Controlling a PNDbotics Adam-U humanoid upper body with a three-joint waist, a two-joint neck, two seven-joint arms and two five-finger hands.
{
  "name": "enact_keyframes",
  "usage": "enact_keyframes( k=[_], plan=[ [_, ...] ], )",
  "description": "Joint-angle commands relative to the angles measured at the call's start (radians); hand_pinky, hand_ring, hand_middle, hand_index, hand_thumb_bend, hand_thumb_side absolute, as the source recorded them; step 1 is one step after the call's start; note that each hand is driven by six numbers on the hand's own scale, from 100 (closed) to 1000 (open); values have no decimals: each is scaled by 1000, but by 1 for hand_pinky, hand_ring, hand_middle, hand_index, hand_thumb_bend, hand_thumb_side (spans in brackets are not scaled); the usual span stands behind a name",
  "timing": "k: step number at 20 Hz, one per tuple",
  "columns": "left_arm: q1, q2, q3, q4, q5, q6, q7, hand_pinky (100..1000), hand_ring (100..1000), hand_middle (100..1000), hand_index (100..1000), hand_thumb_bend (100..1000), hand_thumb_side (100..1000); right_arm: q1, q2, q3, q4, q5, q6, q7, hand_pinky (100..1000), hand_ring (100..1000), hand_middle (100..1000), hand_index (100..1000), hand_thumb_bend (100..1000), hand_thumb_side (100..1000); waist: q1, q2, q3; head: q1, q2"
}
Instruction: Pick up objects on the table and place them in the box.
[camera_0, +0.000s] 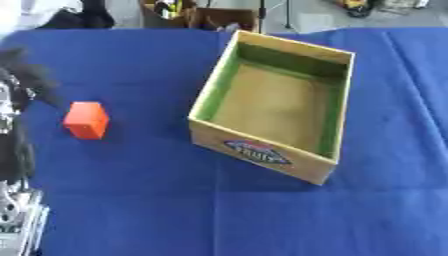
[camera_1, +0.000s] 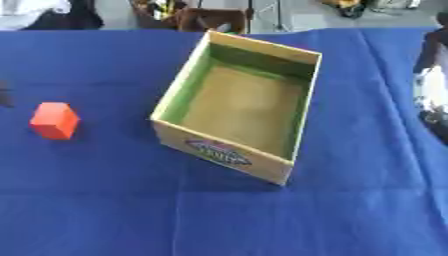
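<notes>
Risk first: the left hand (camera_0: 19, 82), a dark blurred shape at the left edge of the left eye view, could nudge the orange block (camera_0: 86, 120) on approach and send it sliding across the blue tabletop (camera_0: 131, 200); whether its fingers are apart or together I cannot tell. That block stands alone, near the hand and a little below and right of it, not touching. Further right, well apart from the block, sits the open wooden box (camera_0: 262, 152), nothing visible inside. A carry that comes in low might clip its near wall. At the far right edge of the right eye view a dark-and-white shape may be the right arm; no hand is clear.
</notes>
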Motion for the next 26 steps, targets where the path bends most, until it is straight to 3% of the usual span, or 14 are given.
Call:
enact_keyframes(
  k=[1, 7, 14, 17, 20, 26],
  plan=[
    [-3, 4, 7, -19, -1, 1, 0, 381, 502, 523, 747, 100, 853, -7, -11, -11, -15, -1, -1, 0, 722, 657, 612, 796, 100, 600, -1, -20, -2, 3, -6],
    [-3, 4, 7, -19, -2, 1, 0, 382, 502, 524, 747, 100, 854, -6, -9, -12, -15, -1, 0, 0, 722, 658, 612, 796, 100, 600, -1, -18, -1, 5, 0],
    [1, 36, 18, -19, -19, 10, 8, 380, 504, 536, 762, 100, 848, -4, -11, -13, -15, 0, 0, 0, 723, 658, 612, 796, 100, 600, 0, -17, 0, -1, 29],
    [6, 107, 30, -19, -66, 27, 17, 387, 520, 574, 796, 100, 834, -3, -15, -13, -15, 1, 1, 0, 723, 659, 612, 797, 100, 600, 2, -17, 1, -1, 33],
    [10, 235, 48, -19, -179, 79, -8, 404, 546, 611, 829, 100, 790, 2, -20, -13, -15, 3, 1, 0, 723, 659, 612, 797, 100, 600, 7, -20, 1, -4, 36],
    [15, 493, 54, -19, -386, 182, -146, 475, 621, 686, 880, 100, 814, 11, -29, -12, -15, 6, 2, 2, 724, 660, 612, 797, 100, 601, 13, -25, -1, -11, 34]
  ],
)
